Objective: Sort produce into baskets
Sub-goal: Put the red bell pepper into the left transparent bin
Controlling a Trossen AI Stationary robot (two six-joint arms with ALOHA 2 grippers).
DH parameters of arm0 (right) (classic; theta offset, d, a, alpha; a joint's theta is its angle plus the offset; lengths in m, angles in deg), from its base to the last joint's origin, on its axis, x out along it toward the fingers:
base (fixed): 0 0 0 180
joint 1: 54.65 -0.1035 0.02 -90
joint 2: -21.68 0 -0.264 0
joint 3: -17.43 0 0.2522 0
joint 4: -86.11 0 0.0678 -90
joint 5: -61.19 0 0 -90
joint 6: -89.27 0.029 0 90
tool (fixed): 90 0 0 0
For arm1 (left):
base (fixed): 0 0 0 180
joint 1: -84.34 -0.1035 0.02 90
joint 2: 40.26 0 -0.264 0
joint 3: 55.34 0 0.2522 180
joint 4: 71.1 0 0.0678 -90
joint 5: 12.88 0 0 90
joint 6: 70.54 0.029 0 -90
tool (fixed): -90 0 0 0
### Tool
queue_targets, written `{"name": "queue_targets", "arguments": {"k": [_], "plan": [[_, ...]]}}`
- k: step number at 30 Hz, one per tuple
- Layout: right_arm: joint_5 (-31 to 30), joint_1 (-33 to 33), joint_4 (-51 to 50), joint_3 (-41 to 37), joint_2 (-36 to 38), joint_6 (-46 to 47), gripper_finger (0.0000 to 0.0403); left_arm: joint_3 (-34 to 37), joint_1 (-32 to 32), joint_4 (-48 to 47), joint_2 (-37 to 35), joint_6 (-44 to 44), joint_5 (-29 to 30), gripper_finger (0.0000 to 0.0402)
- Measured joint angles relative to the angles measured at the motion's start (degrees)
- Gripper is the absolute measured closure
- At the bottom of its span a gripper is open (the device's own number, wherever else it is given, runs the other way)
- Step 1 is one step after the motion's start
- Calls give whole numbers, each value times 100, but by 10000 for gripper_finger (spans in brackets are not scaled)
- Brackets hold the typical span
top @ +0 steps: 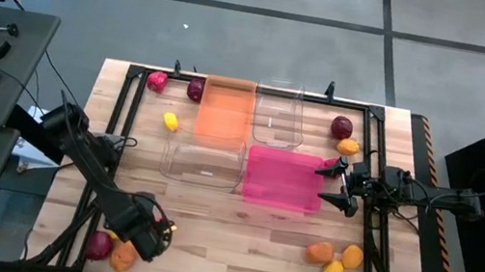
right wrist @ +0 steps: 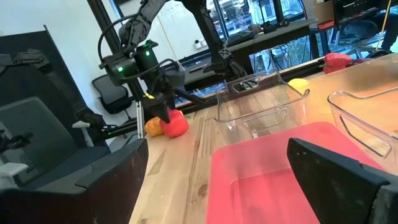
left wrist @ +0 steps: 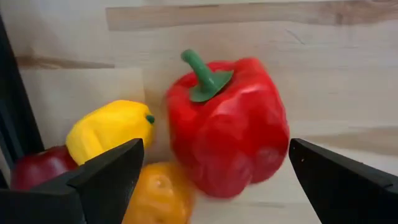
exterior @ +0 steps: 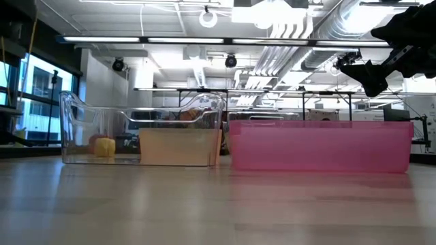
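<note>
A red pepper with a green stem lies on the table near its near-left corner. A yellow piece, an orange piece and a maroon piece lie beside it. My left gripper hangs open over the pepper with a finger on either side and a gap at each. It also shows in the right wrist view. My right gripper is open and empty above the right end of the pink basket. The orange basket and two clear baskets stand beside it.
More produce lies around the table. A red piece, a maroon piece and a yellow piece are at the far left. Maroon and orange pieces are at the far right. A cluster lies near right. A black frame rail edges the table.
</note>
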Motion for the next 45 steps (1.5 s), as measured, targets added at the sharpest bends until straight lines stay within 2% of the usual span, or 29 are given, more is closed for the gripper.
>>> {"name": "queue_targets", "arguments": {"k": [16, 22, 26, 30, 32, 35, 39, 41, 43, 45], "plan": [[2, 0, 0, 0, 0, 0, 27, 2, -261, 385, 644, 35, -47, 12], [1, 0, 0, 1, 0, 0, 27, 4, -261, 413, 800, 316, -17, 15], [2, -1, 0, -1, 0, 0, 27, 4, -318, 545, 809, 514, 115, 52], [2, -1, 0, 1, 0, 0, 27, 0, -378, 647, 791, 709, 133, 128], [0, 1, 0, 0, 0, 0, 27, 6, -409, 699, 658, 789, 217, 134], [2, 0, 0, -1, 0, 0, 27, -300, -425, 650, 57, 1048, 969, 134], [0, -1, 0, 1, 0, 0, 27, -965, -441, 3, -1001, 1568, 3269, 134], [2, -1, 0, 1, 0, 0, 27, -1162, -612, -524, -1393, 2104, 4125, 134], [1, -1, 1, 1, 0, 0, 27, -1203, -991, -896, -1714, 2845, 4313, 134], [1, -1, 0, -1, 0, 0, 27, -1058, -1492, -1129, -1951, 3667, 4227, 123]]}}
